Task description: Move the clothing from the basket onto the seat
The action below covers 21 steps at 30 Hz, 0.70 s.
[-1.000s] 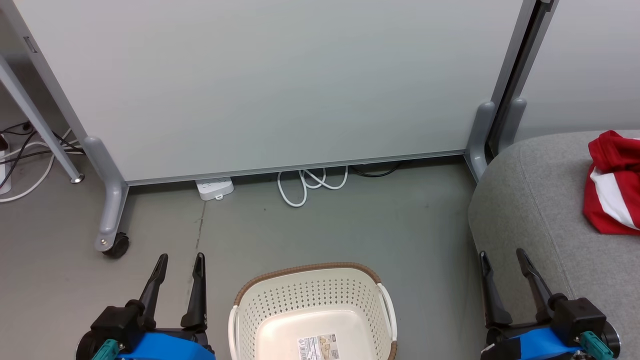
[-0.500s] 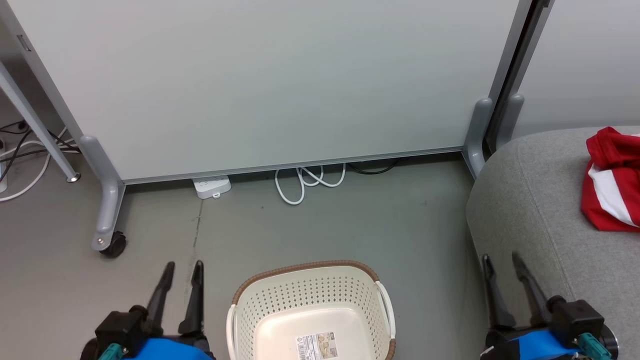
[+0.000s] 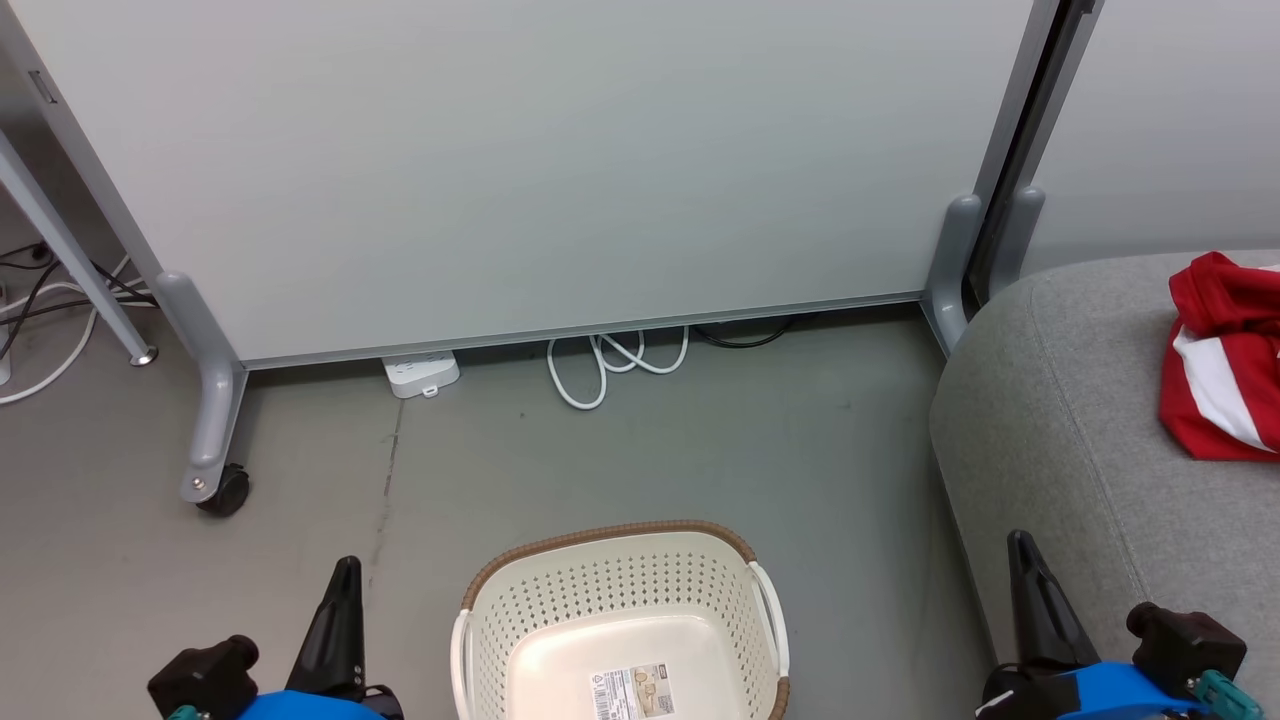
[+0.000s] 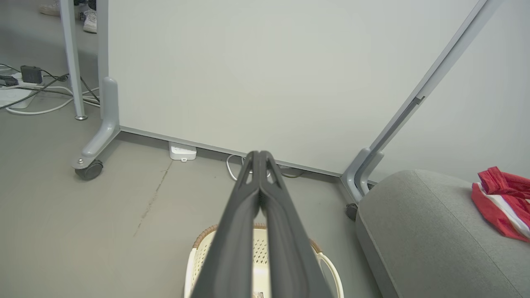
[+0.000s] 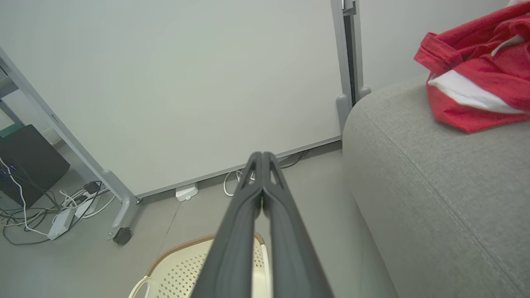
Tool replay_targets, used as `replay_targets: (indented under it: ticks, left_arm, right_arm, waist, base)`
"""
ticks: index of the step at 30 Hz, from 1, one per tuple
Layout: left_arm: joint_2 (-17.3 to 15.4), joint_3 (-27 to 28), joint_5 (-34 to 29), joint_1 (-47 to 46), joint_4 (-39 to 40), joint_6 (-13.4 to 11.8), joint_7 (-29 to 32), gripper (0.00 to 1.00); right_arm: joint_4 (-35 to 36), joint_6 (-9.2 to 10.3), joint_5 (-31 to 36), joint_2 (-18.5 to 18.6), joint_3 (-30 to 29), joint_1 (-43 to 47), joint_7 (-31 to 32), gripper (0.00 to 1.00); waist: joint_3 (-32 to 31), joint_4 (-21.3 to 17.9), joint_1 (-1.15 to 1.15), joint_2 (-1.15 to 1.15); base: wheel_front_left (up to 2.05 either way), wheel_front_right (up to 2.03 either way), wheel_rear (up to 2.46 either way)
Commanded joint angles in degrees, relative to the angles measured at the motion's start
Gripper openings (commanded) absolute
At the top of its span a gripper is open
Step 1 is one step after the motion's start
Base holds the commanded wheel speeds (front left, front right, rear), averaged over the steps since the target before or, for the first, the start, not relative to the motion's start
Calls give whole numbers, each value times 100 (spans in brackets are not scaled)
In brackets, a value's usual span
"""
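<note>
In the head view your left end effector (image 3: 347, 572) sits at the lower left over the floor (image 3: 700, 460), its two dark fingers pressed together into a single point, with nothing between them. Your right end effector (image 3: 1020, 548) is at the lower right, closed the same way and empty, in front of the near edge of the seat (image 3: 1060, 420). The basket (image 3: 610, 530) stands on the floor between the two, and its bare bottom shows a printed label (image 3: 633, 693). The clothing (image 3: 1215, 380), red with a white stripe, lies bunched on the seat at the right edge, well apart from the basket. A pale panel (image 3: 550, 170) on casters stands behind, with a power strip (image 3: 421, 373) and a looped white cable (image 3: 610, 365) at its foot. In the left wrist view the left end effector (image 4: 258, 156) has its fingers meeting at the tips above the basket (image 4: 200, 241), with the seat (image 4: 426, 231) and clothing (image 4: 501, 198) off to the right. In the right wrist view the right end effector (image 5: 261, 157) is likewise pinched closed on nothing, with the basket (image 5: 174, 256) low and to the left, the seat (image 5: 434, 174) beside it on the right, and the clothing (image 5: 476, 78) heaped on top of the seat.
</note>
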<state>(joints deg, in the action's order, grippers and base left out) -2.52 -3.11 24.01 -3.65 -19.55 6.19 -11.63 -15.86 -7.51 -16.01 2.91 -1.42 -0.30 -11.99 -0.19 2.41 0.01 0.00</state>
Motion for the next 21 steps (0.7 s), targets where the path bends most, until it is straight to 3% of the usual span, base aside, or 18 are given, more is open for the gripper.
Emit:
replay_targets:
  ticks: [1, 21]
  left_arm:
    - [-16, 72, 241, -118, 127, 20, 49, 0]
    - [-25, 317, 2075, -172, 263, 52, 534, 0]
  right_arm:
    - [109, 0, -275, 6, -29, -138, 53, 0]
    - [149, 1, -2322, 4, -161, -282, 549, 0]
  waist:
    - [0, -3, 0, 0]
    - [7, -47, 0, 0]
  base:
    - [0, 0, 0]
    - [0, 0, 0]
